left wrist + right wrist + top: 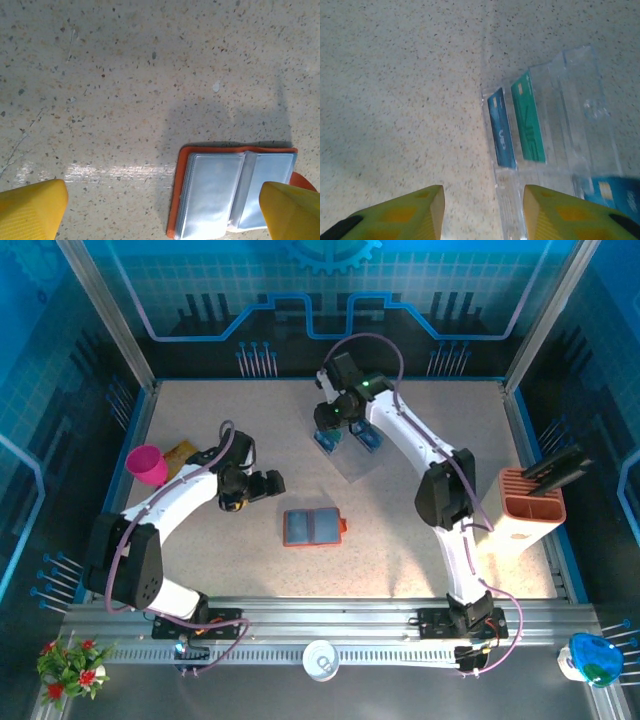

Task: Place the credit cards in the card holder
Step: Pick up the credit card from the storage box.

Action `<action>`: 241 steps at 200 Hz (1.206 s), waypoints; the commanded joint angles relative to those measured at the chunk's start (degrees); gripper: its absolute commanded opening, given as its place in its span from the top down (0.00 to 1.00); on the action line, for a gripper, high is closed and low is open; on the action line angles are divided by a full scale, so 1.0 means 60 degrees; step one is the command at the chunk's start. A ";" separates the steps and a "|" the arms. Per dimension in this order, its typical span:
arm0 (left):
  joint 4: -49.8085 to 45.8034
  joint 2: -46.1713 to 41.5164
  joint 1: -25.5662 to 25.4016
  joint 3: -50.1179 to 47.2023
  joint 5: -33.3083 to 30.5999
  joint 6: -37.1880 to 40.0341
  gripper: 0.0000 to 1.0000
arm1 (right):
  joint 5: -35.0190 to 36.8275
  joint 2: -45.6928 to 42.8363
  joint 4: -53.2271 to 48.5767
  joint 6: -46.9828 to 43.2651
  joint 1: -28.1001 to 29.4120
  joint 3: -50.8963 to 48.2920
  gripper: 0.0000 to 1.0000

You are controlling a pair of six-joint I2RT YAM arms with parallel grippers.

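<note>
Now hovering the left gripper (165, 200) low over the speckled table (125, 75), spreading it fully wide and gripping nothing. Showing its yellow fingers (30, 212) at the two bottom corners of the left wrist view, with the card holder (235, 192) lying partly between them, nearer the right-hand one. Seeing that card holder from above lying open and flat near the middle of the table, grey-blue pockets facing up, snap tab sticking out on its right side, just right of the left gripper. Holding the right gripper (480, 215) out over the far middle of the table, well apart from the card holder, parting its yellow-green fingers (405, 215) over bare table and the edge of a clear slotted rack (580, 90), clasping nothing. Finding a blue card (501, 127) and a teal-green card (529, 125) standing side by side in neighbouring slots of that rack, just beyond the fingertips. Catching another blue card (612, 192) at the lower right of the right wrist view, by the rack; not telling whether slotted or lying flat. Also noting a pink cup (148, 464) near the table's left edge and an orange-and-white slotted box (530, 508) at its right edge, both well apart from the card holder.
</note>
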 commanded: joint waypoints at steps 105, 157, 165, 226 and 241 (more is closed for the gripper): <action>-0.0663 0.0377 -0.0106 0.0516 -0.0201 0.0028 0.01 | 0.1084 0.2893 -0.1093 -0.1058 0.0131 0.2567 0.53; -0.0726 0.0496 -0.0118 0.0606 -0.0206 0.0025 0.01 | 0.1272 0.3192 -0.1060 -0.1292 0.0233 0.2797 0.58; -0.0743 0.0489 -0.0118 0.0604 -0.0228 0.0028 0.01 | 0.1270 0.3210 -0.1058 -0.1307 0.0241 0.2771 0.59; -0.0700 0.0592 -0.0110 0.0601 -0.0215 0.0029 0.01 | 0.1131 0.3486 -0.1084 -0.1420 0.0317 0.2766 0.62; -0.0686 0.0625 -0.0110 0.0630 -0.0197 0.0010 0.01 | 0.1123 0.3547 -0.1107 -0.1456 0.0349 0.2767 0.63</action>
